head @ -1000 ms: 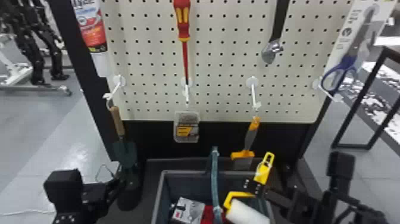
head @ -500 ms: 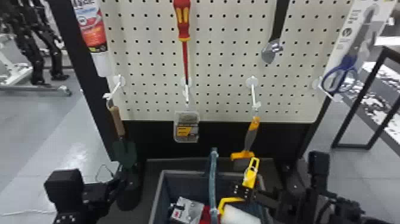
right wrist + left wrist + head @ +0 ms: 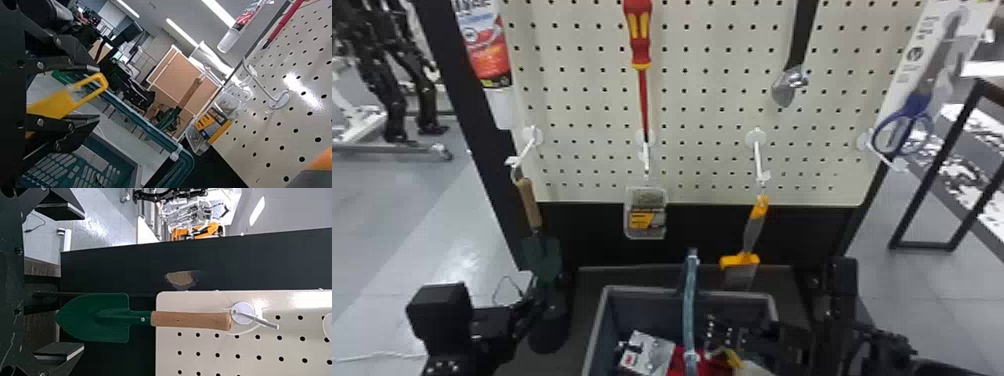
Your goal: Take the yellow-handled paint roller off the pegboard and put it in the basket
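Step in hand, as I judge it: release. The yellow-handled paint roller (image 3: 64, 102) is off the pegboard (image 3: 702, 110) and low at the right-hand part of the basket (image 3: 652, 289), its yellow frame and a bit of white sleeve (image 3: 751, 369) showing under my right gripper (image 3: 98, 94). Right fingers: part-way apart, one on each side of the yellow handle, with background visible in the gap beside it; reading is that the grip is off or coming off, though light contact cannot be excluded. Next move calls for opening wider, letting the roller settle, then backing straight up so the looped handle end does not snag a fingertip. Possible hazard: the basket's blue carrying handle (image 3: 689, 305), just beside the gripper. Pose: right arm comes in low from the right side, reaching across over the basket. Left gripper (image 3: 83, 282): parked at the left, fingers wide and empty, facing the green trowel (image 3: 94, 319) on its hook.
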Motion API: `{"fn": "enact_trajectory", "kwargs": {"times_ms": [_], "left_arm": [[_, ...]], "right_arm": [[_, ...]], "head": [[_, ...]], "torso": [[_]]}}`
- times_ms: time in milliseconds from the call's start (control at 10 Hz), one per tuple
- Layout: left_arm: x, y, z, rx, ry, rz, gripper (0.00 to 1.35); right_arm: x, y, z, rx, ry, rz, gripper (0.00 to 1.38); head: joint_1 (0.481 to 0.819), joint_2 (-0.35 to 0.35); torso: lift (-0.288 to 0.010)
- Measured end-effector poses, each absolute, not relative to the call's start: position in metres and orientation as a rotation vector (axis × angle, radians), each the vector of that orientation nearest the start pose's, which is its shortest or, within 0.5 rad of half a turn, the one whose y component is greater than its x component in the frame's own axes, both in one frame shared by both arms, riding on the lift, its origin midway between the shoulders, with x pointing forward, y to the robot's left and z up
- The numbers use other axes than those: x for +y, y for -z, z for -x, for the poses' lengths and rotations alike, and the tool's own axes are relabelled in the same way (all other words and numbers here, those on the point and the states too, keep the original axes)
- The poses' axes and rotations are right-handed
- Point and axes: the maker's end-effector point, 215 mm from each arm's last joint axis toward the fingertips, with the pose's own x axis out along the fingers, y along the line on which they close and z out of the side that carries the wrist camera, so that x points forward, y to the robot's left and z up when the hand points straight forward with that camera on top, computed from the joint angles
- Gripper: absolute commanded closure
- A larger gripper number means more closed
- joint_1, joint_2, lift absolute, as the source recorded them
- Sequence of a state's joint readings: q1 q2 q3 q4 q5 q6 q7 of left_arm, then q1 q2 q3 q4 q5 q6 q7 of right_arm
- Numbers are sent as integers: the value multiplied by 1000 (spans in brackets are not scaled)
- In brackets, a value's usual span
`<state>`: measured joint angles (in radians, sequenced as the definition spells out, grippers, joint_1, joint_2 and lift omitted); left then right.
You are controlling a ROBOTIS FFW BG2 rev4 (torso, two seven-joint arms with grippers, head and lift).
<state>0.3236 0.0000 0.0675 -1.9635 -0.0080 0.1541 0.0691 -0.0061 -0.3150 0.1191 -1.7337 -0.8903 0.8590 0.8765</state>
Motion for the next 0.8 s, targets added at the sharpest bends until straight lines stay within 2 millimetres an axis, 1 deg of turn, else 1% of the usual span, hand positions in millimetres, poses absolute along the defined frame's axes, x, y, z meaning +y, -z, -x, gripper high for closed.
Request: {"fn": "enact_trajectory", "kwargs": {"times_ms": [200,800], "left_arm": [[282,345,-499,81,-135,-28,131],[282,344,-499,81,-135,-28,131]], "right_arm": [[-36,328,-413,518,-1239,-776,125],[-39,321,-418,491,-1235,-775,125]], "head": [[549,0],[549,0]], "torso": [[-100],[-100]]}}
